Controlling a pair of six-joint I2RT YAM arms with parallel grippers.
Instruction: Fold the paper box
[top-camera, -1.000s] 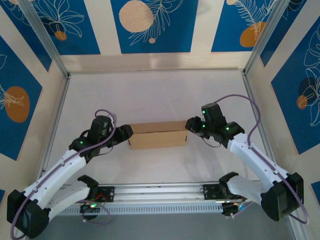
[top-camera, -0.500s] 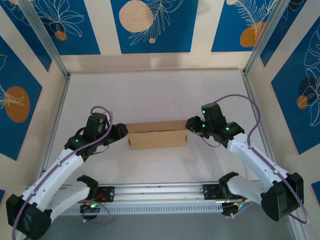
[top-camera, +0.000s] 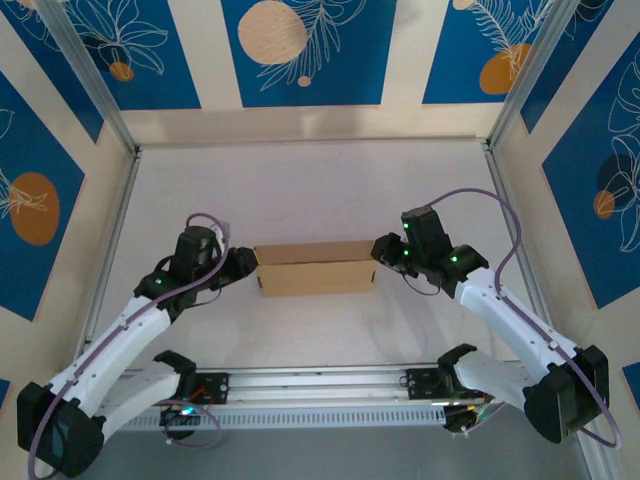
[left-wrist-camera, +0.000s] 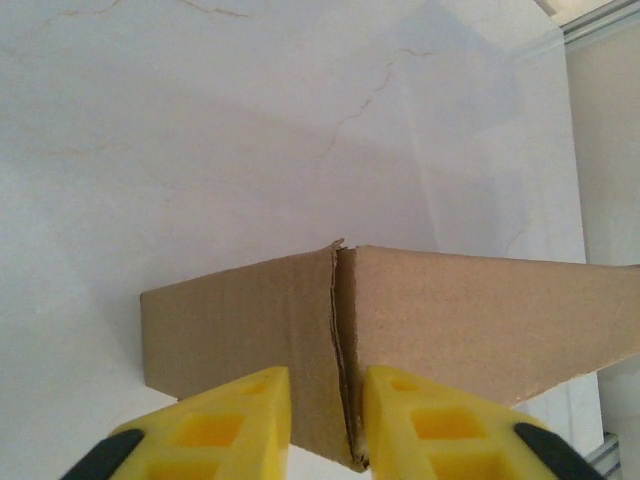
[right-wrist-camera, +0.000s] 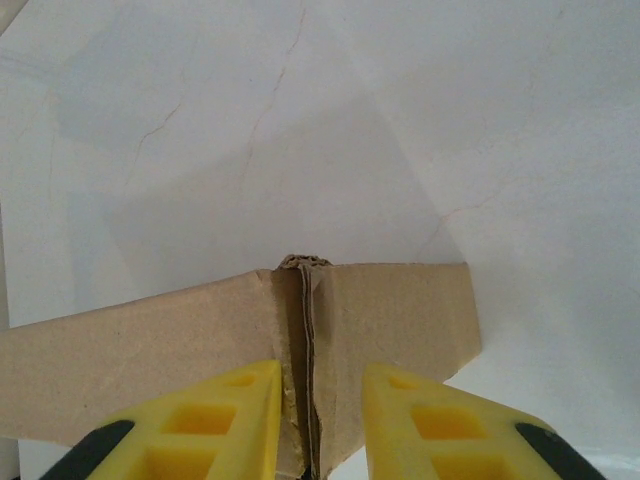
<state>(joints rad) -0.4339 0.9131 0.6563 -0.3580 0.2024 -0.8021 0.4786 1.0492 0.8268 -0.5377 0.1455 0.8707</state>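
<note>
Nearest, along the table's front edge: aluminium rail (top-camera: 320, 382) carrying both arm bases, these partly masked by their own links. Next, left end effector (left-wrist-camera: 328, 378): yellow fingers (left-wrist-camera: 235, 420) cropped by the bottom of the wrist view, tips alone visible, set at a narrow gap astride the left end corner of the paper box (top-camera: 315, 272). Contact with the cardboard not discernible, so gripping or merely bracketing cannot be told. Opposite, right end effector (right-wrist-camera: 322, 368): mirrored at the box's right end, fingers likewise cropped, narrow gap with a raw, layered cardboard edge standing between them. Clamped or not, again cannot be told. From above, both sets of fingertips lost among dark housings and shadow against the box ends. Paper box itself: plain brown, folded into a low oblong, raised above the white tabletop (top-camera: 300, 190), between the two end effectors, long side parallel to the rail, each short end meeting one end effector. Far face and underside hidden; long faces running out of frame in both wrist views. Beyond: marbled tabletop with faint hairline veins, then back wall (top-camera: 310, 50) of blue panels with leaf and orange-disc print, tops cut off.
</note>
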